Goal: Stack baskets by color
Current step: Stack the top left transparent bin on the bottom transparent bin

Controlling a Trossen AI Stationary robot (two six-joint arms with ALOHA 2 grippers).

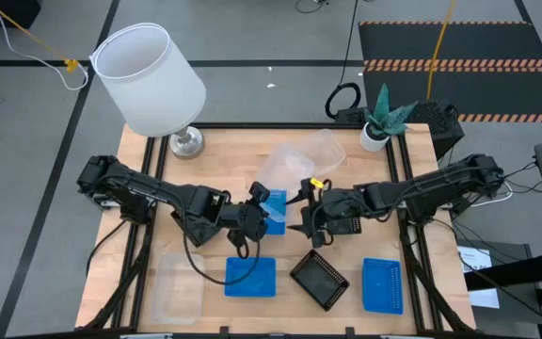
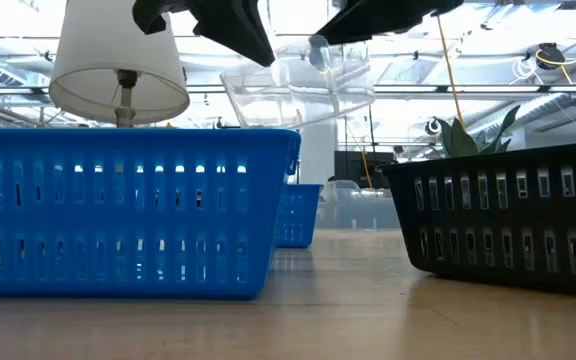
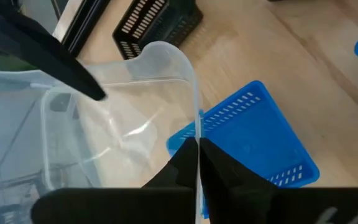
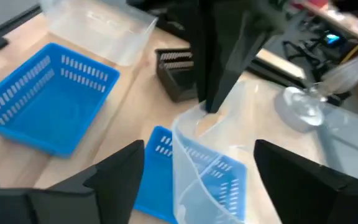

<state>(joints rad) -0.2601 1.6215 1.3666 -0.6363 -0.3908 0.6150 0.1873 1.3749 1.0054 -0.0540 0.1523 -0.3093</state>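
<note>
My left gripper (image 1: 263, 200) (image 3: 197, 146) is shut on a clear basket (image 1: 280, 169) (image 2: 298, 90), which it holds tilted in the air above the table's middle. Under it a blue basket (image 1: 277, 213) (image 3: 253, 137) rests on its bottom. My right gripper (image 1: 305, 203) (image 4: 197, 149) is open next to the left one, a finger on either side of the clear basket's near corner (image 4: 207, 168); I cannot tell whether it touches. A second clear shape (image 1: 324, 147) shows just beyond the held basket. My left gripper pinches the clear basket's upper rim (image 3: 196, 127) between its two fingers, one inside the wall and one outside. The fingers slant down from the table's left side. The basket is lifted clear of the table and tilted, its body beyond and below the fingertips.
Along the near edge stand a clear basket (image 1: 177, 287), a blue basket (image 1: 250, 276), a black basket (image 1: 319, 280) and another blue basket (image 1: 382, 284). A white lamp (image 1: 149, 80) is at the far left, a potted plant (image 1: 379, 122) at the far right.
</note>
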